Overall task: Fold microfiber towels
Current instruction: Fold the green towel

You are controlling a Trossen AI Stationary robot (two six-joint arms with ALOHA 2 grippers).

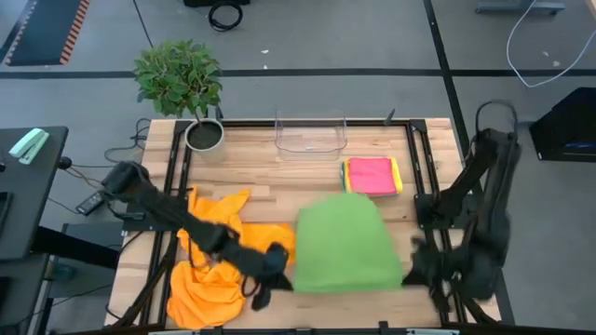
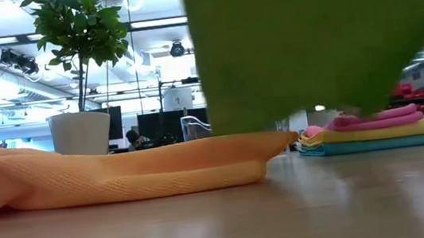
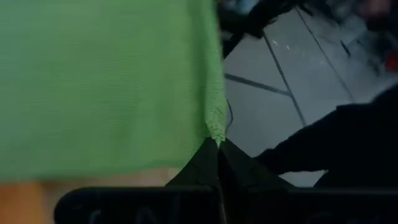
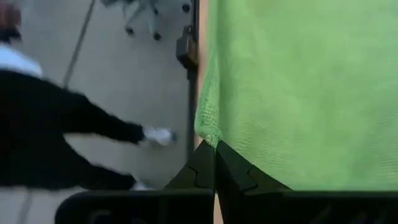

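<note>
Towel time: both grippers pinched tight on the green towel (image 1: 345,244), holding it up off the table (image 1: 279,181).

From above we see the left gripper (image 1: 276,270) clamped on the towel's near left corner and the right gripper (image 1: 416,263) on the near right corner, fingers fully closed around the cloth edge in both wrist views. The towel hangs stretched between them, and in the low view it fills the upper part of the shot like a curtain. Left of it, crumpled orange towels (image 1: 209,270) lie under the left arm. Farther back we spot a folded stack (image 1: 372,175) with pink on top, yellow and blue beneath, near the clear plastic bin (image 1: 311,135) and a potted plant (image 1: 182,79).
</note>
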